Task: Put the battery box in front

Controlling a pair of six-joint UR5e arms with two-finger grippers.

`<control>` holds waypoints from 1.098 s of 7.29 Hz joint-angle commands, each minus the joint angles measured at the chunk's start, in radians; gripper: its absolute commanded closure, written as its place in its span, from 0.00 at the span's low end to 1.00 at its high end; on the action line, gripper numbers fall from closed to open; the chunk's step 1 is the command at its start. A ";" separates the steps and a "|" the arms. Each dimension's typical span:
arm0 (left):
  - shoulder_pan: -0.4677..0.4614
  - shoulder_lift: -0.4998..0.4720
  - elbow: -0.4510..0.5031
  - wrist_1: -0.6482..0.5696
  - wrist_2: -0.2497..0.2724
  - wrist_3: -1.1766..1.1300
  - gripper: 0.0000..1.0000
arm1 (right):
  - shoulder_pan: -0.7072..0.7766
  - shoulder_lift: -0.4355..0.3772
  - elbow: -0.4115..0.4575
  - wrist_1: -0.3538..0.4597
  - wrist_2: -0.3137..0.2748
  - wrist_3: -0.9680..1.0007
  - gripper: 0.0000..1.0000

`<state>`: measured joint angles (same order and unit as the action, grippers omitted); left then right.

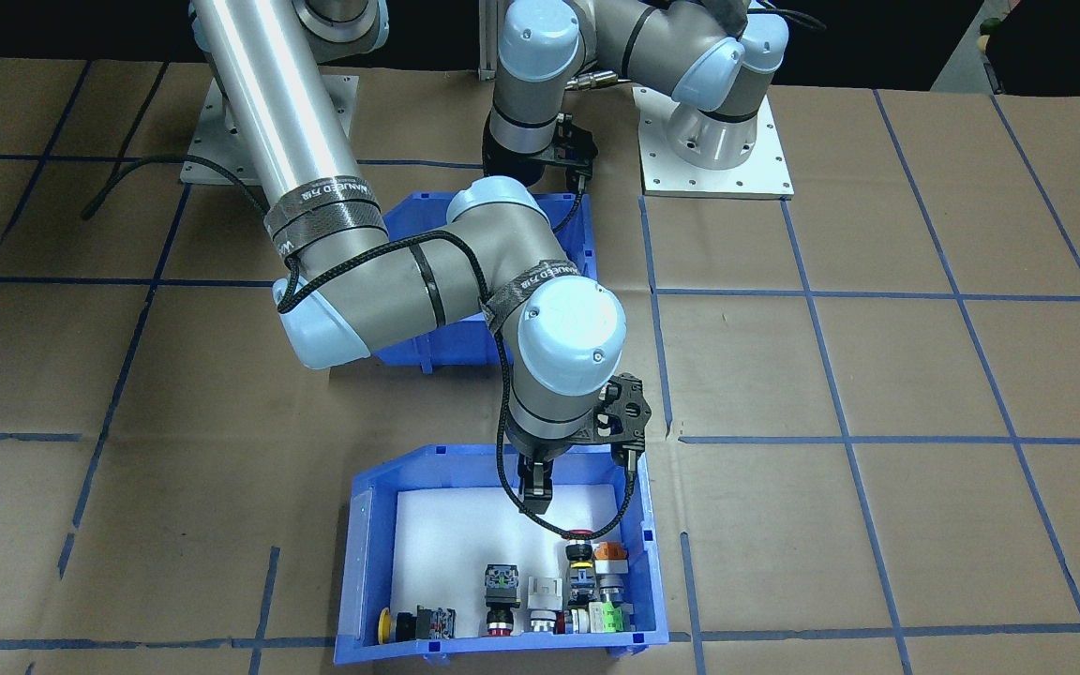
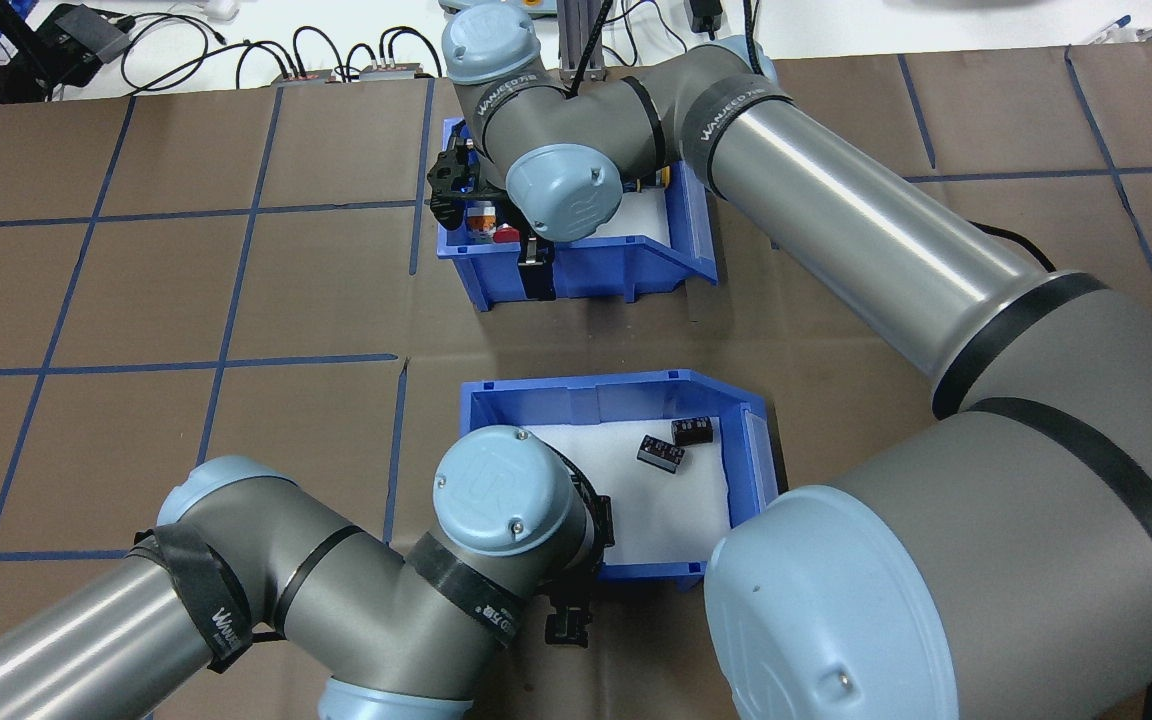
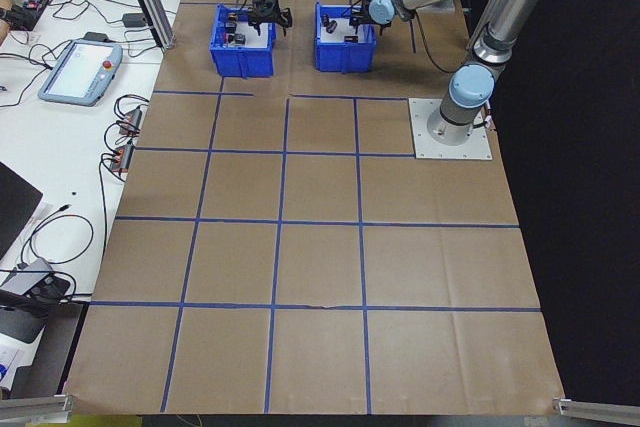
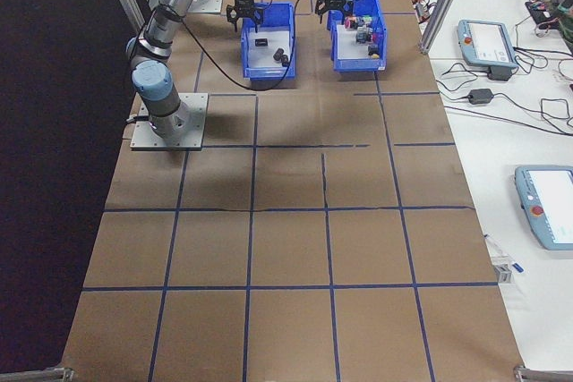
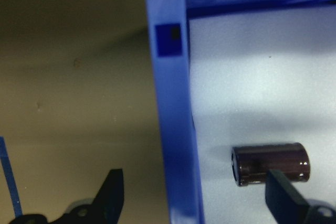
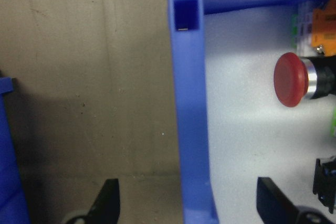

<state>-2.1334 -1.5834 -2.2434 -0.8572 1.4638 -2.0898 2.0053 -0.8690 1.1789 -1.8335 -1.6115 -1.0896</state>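
The battery box (image 2: 598, 386) sat nearer the robot, behind the switch bin (image 2: 591, 272), so a swap seemed intended. The left gripper (image 5: 195, 182) stood wide astride the box's near wall, ready to pinch it. The right gripper (image 6: 188, 195), equally wide, straddled the bin's wall. A cylinder (image 5: 269, 163) lay beside the left's inner finger.
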 commanded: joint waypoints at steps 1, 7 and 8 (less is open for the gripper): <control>-0.002 -0.027 -0.001 -0.003 -0.019 -0.001 0.92 | -0.005 0.001 -0.008 -0.001 0.001 -0.007 0.65; 0.059 0.121 0.067 -0.181 0.087 0.115 1.00 | -0.051 -0.059 -0.038 0.029 -0.007 -0.015 0.93; 0.091 0.129 0.065 -0.186 0.087 0.126 1.00 | -0.098 -0.071 -0.033 0.054 -0.019 -0.036 0.93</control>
<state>-2.0805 -1.4741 -2.1799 -1.0201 1.5311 -1.9997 1.9546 -0.9222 1.1421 -1.8040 -1.6192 -1.1091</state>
